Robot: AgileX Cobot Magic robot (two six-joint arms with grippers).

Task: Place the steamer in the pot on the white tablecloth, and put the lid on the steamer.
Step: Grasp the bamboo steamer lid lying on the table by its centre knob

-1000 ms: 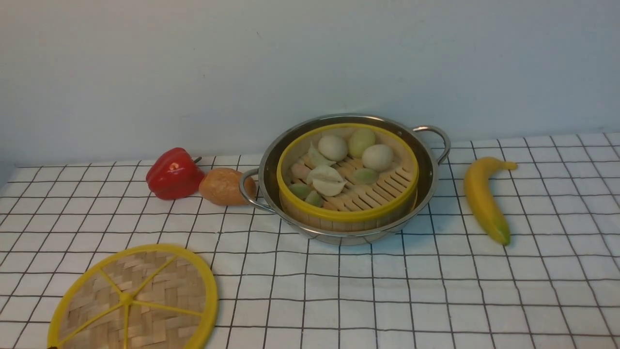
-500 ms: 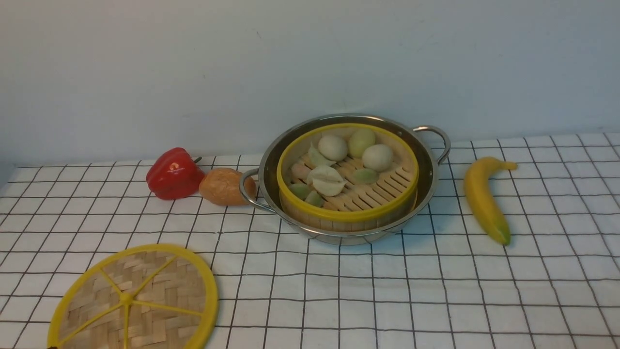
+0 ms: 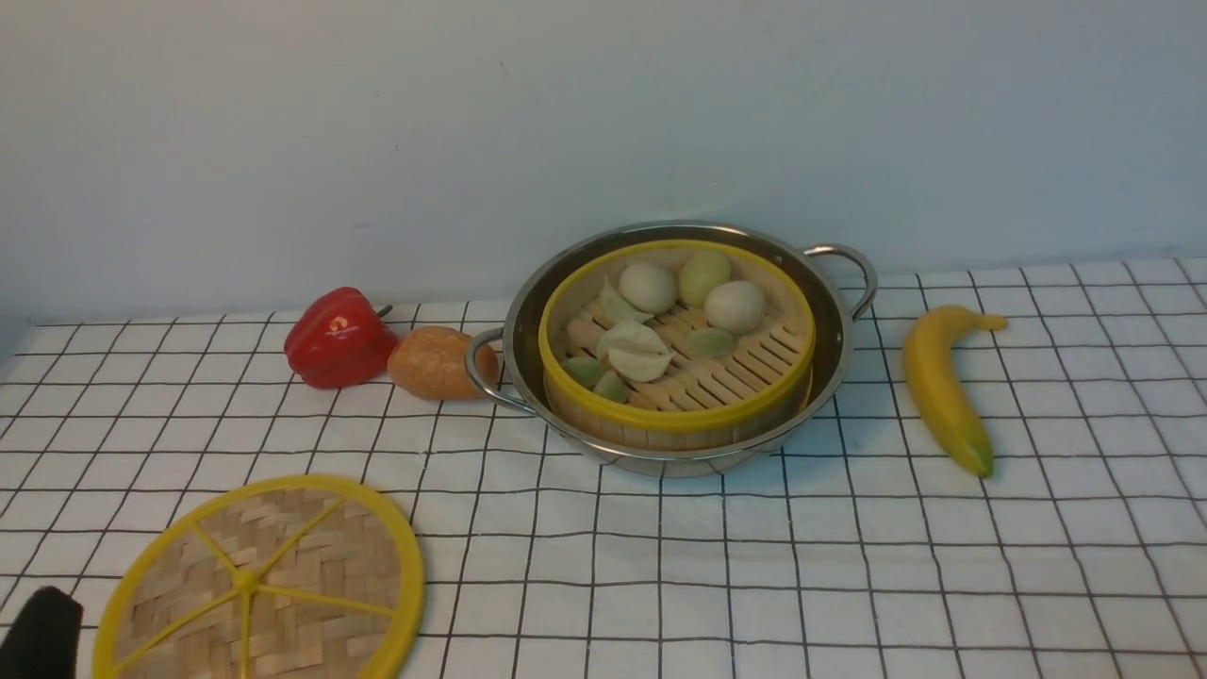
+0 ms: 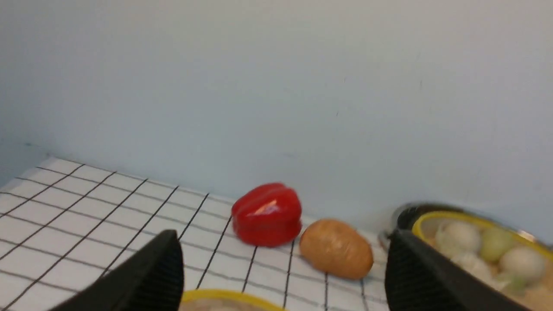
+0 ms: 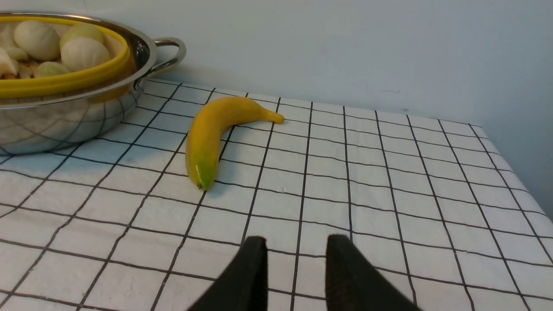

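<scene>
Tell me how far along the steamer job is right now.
Done: the steamer sits inside the pot on the white tablecloth. In hand: the left gripper, jaws wide and empty, hovers by the lid, which lies flat on the cloth. The right gripper holds nothing. Left: grasp the lid and set it on the steamer.

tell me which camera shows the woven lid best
Front view: the lid lies flat on the white tablecloth, woven face and spokes nearly whole, only its near edge cropped. The left wrist view catches just a sliver of yellow rim at the frame's edge. The right wrist view misses it.
</scene>
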